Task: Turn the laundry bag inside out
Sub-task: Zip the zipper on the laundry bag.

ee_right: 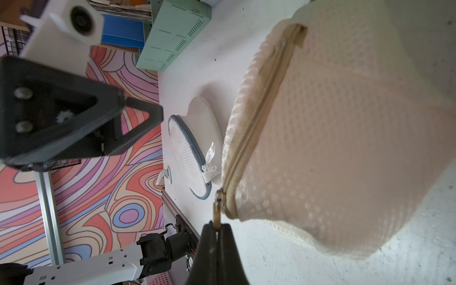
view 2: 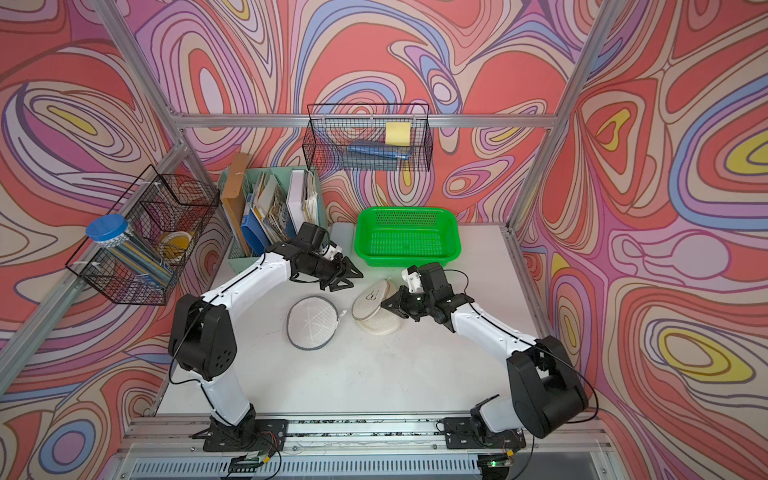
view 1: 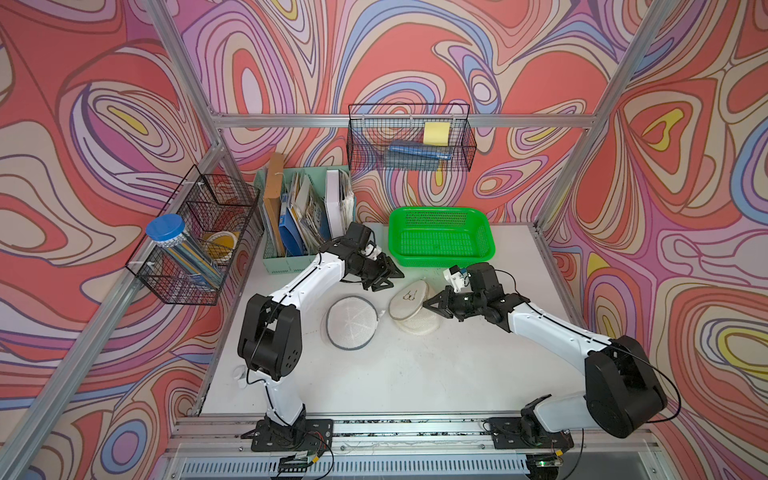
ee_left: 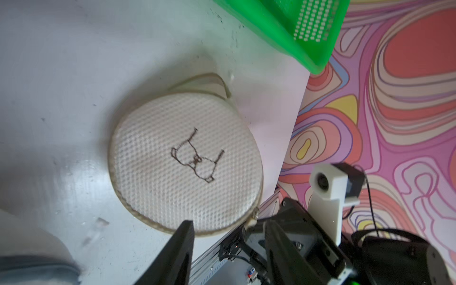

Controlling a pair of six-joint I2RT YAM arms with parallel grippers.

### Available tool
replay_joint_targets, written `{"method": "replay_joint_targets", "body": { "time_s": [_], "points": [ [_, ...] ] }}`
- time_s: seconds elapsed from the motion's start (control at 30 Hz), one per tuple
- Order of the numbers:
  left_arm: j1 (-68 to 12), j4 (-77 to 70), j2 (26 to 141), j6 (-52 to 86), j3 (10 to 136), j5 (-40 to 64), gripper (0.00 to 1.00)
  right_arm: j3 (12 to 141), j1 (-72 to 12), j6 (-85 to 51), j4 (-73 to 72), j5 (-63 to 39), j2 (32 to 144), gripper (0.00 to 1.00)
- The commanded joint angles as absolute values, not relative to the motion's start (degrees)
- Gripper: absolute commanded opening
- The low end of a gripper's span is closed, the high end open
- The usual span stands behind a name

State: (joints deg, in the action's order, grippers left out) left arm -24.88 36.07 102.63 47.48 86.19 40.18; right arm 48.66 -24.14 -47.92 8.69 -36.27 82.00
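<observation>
right gripper (ee_right: 217, 228): clenched on zipper pull (ee_right: 217, 212)
left gripper (view 1: 392, 279): released, empty, near bag
laundry bag (ee_right: 333, 148): lay on desk (view 1: 415, 374), at right gripper's tips
risk: pull could slip free; unanchored bag might drag instead of unzipping

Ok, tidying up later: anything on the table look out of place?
A small white piece lies loose at the table's edge beside the left arm; I cannot tell what it is. The cream bag sits tilted up, its zipper pull pinched in the right gripper.
</observation>
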Motion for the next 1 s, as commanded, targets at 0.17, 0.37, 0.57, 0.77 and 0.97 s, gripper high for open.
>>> {"method": "replay_joint_targets", "body": {
  "time_s": [0.17,0.37,0.57,0.77,0.97],
  "points": [
    [-32.34,44.48,108.25,35.94,92.12,38.2,0.5,48.35,-24.55,-45.81,9.78,-36.45,82.34,0.0],
    [-33.94,47.22,113.31,33.67,98.32,37.54,0.53,47.55,-24.57,-45.97,9.63,-36.22,81.82,0.0],
    [-35.26,49.51,117.69,32.27,103.5,36.54,0.49,47.17,-24.57,-46.14,9.36,-36.32,81.81,0.0],
    [-36.19,51.96,121.13,31.26,106.81,35.21,0.32,47.09,-24.56,-45.88,9.71,-36.31,81.74,0.0],
    [-36.34,53.19,121.98,31.54,108.31,32.49,0.05,46.52,-24.58,-46.1,9.53,-36.3,81.65,0.0]
  ]
}}
